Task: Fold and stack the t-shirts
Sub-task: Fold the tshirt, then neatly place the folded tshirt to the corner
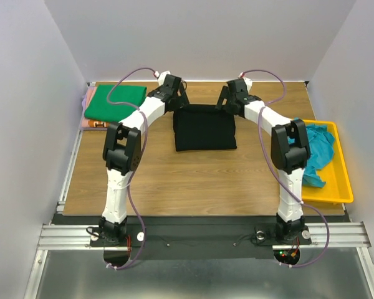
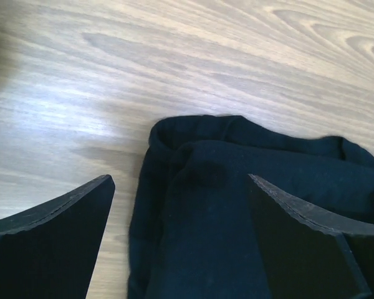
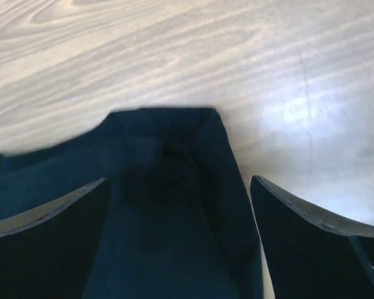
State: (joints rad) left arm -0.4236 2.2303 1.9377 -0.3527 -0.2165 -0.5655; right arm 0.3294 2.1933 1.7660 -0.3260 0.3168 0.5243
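A: Where's the black t-shirt (image 1: 204, 128)?

B: Folded into a rectangle, centre-far on the table (image 1: 193, 187). The left gripper (image 2: 179, 180) is at its far-left corner and the right gripper (image 3: 179, 180) at its far-right. Both claws are spread wide and hold nothing. Each has one finger over cloth and one over bare wood.

A: Other shirts?

B: The green t-shirt (image 1: 115, 103) is folded at far left, lying on the orange-pink t-shirt (image 1: 89, 123). The teal-blue t-shirt (image 1: 316, 152) is bunched in the yellow tray (image 1: 344, 187) on the right.

A: Risks?

B: The corners look several layers thick. If a pinch catches only the top layer, the fold probably opens on the lift. A finger scraping the wood could push the edge and bunch it instead of gripping. If the arms close or rise unevenly, the rectangle likely skews. If the shirt goes to the green pile, a dangling hem could drag the stack out of shape.
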